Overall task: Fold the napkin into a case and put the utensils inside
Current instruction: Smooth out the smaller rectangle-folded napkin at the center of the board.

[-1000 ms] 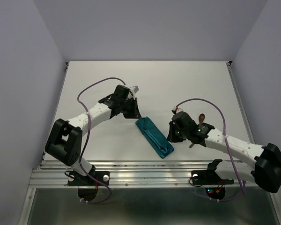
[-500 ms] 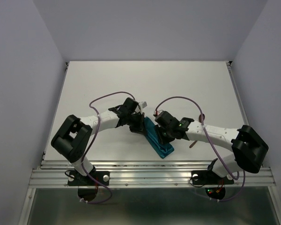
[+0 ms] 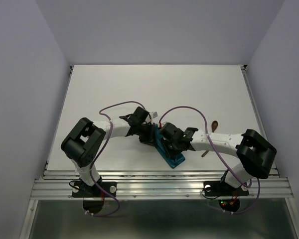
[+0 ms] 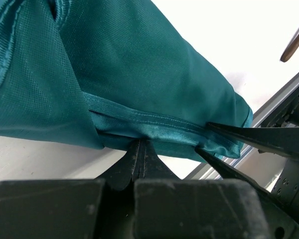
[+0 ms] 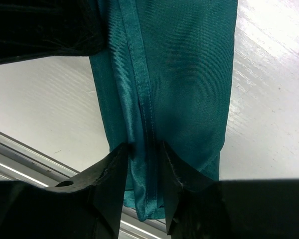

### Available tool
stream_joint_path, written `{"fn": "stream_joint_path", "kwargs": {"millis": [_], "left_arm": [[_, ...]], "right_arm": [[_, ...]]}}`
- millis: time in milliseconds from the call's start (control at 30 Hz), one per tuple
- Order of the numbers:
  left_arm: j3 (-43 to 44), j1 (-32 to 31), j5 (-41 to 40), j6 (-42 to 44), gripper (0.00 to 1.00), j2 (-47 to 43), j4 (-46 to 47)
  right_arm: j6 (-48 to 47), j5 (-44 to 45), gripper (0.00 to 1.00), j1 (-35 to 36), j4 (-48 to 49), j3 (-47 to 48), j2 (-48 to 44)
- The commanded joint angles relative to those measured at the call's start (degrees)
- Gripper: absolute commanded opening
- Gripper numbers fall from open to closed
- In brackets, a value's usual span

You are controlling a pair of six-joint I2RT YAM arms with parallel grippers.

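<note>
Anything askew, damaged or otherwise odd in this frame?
Nothing stands out. The folded teal case lies diagonally on the table, both grippers at its seamed edge, and it looks intact. A reddish-brown utensil lies apart on the right, outside the case.
</note>
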Motion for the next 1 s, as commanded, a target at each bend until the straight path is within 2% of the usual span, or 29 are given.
{"fn": "stream_joint_path", "kwargs": {"millis": [0, 167, 267, 433, 567, 967], "left_arm": [[-0.23, -0.33, 1.07, 1.09, 0.0, 0.11, 1.22], [0.3, -0.33, 1.07, 1.18, 0.0, -0.06, 1.22], [0.56, -0.41, 1.07, 1.44, 0.0, -0.68, 0.69], [0.56, -0.41, 1.33, 2.32, 0.0, -3.4, -1.41], [-0.23, -0.68, 2.65, 3.28, 0.0, -4.81, -2.29], [-0.05, -2.7, 3.53, 4.51, 0.0, -1.3, -1.68]], "right_arm": [[0.31, 2.08, 0.35, 0.74, 2.37, 1.49, 0.94], [0.58, 3.31, 0.23, 0.74, 2.63, 1.75, 1.64], [0.75, 3.83, 0.2, 0.74, 2.54, 1.93, 2.08], [1.11, 3.66, 0.02, 0.74, 2.98, 2.19, 2.43], [1.46, 3.13, 0.01, 0.74, 3.77, 2.45, 1.29], [1.11, 0.32, 0.01, 0.74, 2.9, 5.26, 0.15]]}}
